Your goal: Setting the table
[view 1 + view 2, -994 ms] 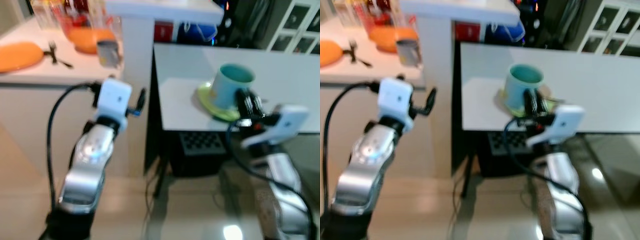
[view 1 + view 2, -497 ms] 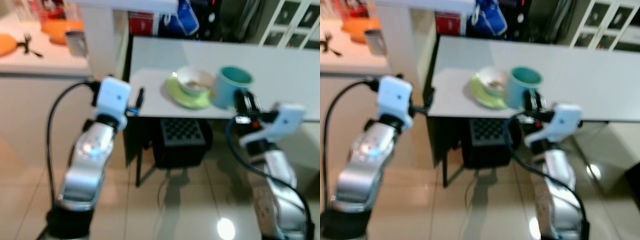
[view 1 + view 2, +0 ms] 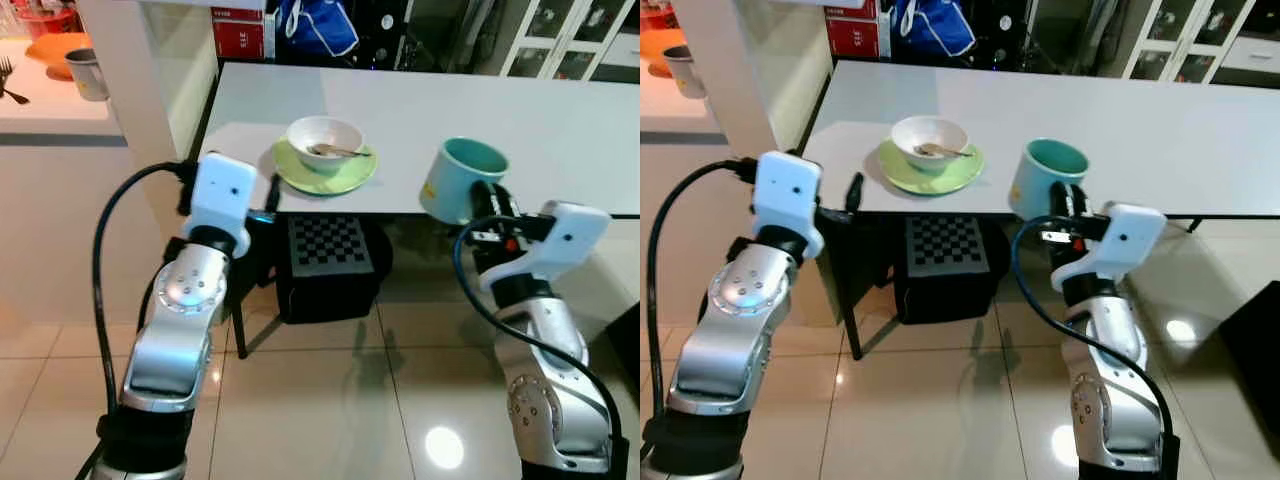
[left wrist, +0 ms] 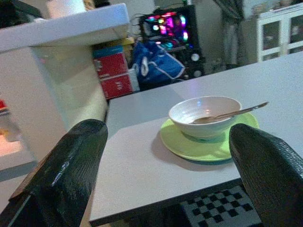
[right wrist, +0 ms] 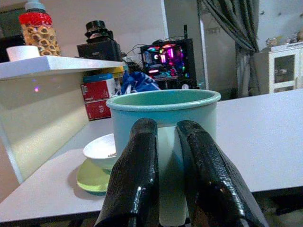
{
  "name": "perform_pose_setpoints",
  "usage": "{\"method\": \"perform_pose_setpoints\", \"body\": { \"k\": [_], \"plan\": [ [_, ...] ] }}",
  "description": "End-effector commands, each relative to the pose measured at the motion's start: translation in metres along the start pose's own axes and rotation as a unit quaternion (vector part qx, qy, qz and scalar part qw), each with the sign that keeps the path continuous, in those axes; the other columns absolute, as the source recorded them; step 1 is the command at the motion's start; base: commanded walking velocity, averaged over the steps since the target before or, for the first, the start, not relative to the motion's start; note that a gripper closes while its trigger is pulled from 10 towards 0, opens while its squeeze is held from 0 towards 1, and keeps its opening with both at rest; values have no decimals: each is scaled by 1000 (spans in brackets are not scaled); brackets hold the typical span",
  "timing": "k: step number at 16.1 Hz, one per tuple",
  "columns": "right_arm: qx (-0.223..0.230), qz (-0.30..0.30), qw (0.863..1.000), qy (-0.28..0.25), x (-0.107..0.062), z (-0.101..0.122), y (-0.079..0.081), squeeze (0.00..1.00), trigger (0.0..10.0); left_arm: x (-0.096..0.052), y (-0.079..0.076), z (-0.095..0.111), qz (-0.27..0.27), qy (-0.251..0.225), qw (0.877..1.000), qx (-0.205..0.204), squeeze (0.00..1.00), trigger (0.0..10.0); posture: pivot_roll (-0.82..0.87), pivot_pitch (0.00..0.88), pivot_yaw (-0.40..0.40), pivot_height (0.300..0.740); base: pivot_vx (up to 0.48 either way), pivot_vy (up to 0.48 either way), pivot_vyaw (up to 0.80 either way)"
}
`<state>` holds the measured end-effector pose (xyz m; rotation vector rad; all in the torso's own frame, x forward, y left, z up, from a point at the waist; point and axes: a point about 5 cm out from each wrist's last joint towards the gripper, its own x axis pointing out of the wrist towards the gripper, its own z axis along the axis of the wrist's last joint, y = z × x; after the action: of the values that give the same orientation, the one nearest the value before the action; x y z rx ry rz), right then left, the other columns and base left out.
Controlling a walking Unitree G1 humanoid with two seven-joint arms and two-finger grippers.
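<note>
Pale floor tiles surround a white rectangular bench [image 3: 560, 130], where a white bowl [image 3: 324, 141] with a spoon sits on a round green plate [image 3: 300, 174] near the front edge. A tall teal mug [image 3: 458, 180] is pinched by the right pincer [image 3: 490, 210] at that edge, not yet over the top. Clipping the rim could tip it. The left pincer [image 4: 161, 165] is spread, empty.
</note>
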<state>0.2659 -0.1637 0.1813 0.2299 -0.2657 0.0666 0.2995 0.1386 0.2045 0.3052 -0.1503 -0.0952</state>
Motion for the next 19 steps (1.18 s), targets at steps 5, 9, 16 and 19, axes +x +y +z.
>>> {"method": "perform_pose_setpoints", "body": {
  "k": [5,9,16,19],
  "plan": [
    [-7,-14,1000,17,3,-1,-3,0,10000,3,1,6,9,-14,1000,4,0,10000,22,0,-50,740,0,0,0],
    [8,-25,1000,15,5,-1,-6,0,10000,3,0,9,1,-26,1000,-1,0,10000,20,0,-49,740,0,0,-200],
    [11,-31,999,7,7,2,-8,0,10000,5,0,13,-4,-38,999,-1,0,10000,14,0,-50,740,291,0,-789],
    [10,-34,999,4,6,3,-10,0,10000,6,0,13,-4,-42,999,1,0,10000,5,0,-41,740,336,0,-196]
  ]
}}
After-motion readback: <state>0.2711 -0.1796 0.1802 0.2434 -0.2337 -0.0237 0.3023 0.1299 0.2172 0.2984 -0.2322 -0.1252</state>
